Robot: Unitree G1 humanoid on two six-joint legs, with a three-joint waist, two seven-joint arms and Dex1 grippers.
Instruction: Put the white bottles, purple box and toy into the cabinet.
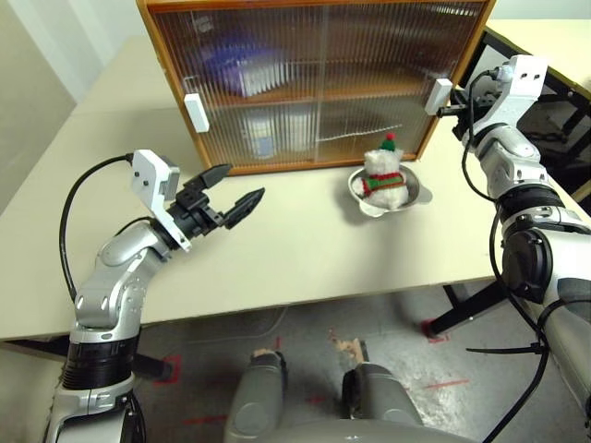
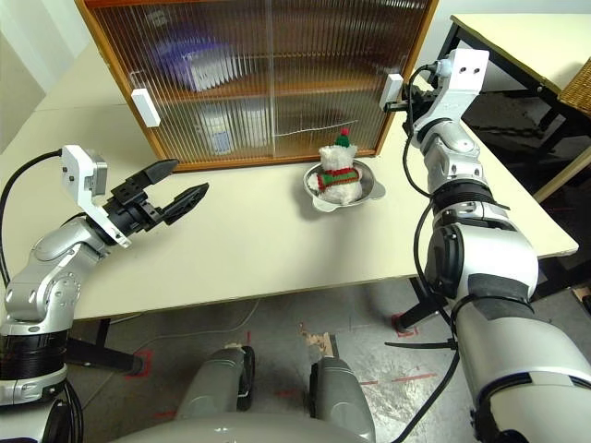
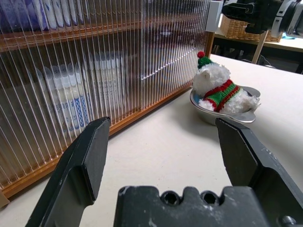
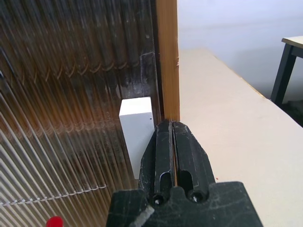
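Sitting in a shallow steel bowl (image 1: 408,192) right in front of the cabinet (image 1: 314,83), near its right-hand end, is the toy (image 1: 383,174), a little plush snowman with a striped scarf and a red-and-green hat. It's outside the cabinet, just off the bottom edge, on the pale table (image 1: 277,249).

Both sliding doors look closed. Through the ribbed panels you can make out the purple box (image 1: 235,66) on the upper shelf behind the left door, and the white bottles (image 1: 268,131) with blue labels on the lower shelf, near the middle of the cabinet. They're blurry shapes through the plastic, so no finer detail on them.

The right gripper (image 1: 454,109) is up at the cabinet's right edge with its fingers pressed flat together, holding nothing, tips right beside the white handle (image 1: 438,96) of the right door. Can't tell if they're actually touching it.

The left gripper (image 1: 231,196) hangs over the table in front of the cabinet's left half, well apart from it, fingers spread wide and empty, pointing across toward the bowl.
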